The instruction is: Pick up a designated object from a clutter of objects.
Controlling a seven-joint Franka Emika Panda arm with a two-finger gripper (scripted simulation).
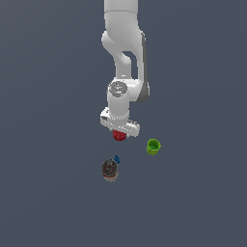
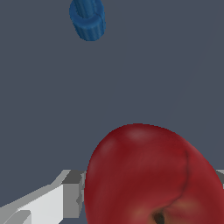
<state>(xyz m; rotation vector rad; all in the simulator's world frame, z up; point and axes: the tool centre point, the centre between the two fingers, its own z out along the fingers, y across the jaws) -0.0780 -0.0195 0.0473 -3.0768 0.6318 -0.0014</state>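
Note:
The designated object, a glossy red apple, sits directly under my hand in the exterior view. In the wrist view the apple fills the space between my fingers, its dark stem dimple facing the camera. My gripper is shut on the apple, with one grey finger against one side and the other finger's edge just showing at the opposite side. Of the clutter of objects, a bright green cup stands on the exterior view's right. A tiny blue piece and a dark grey round can lie nearer the camera.
The blue piece appears in the wrist view a short way from the apple, apart from it. The floor is plain dark grey-blue. The white arm rises from the hand toward the exterior view's top.

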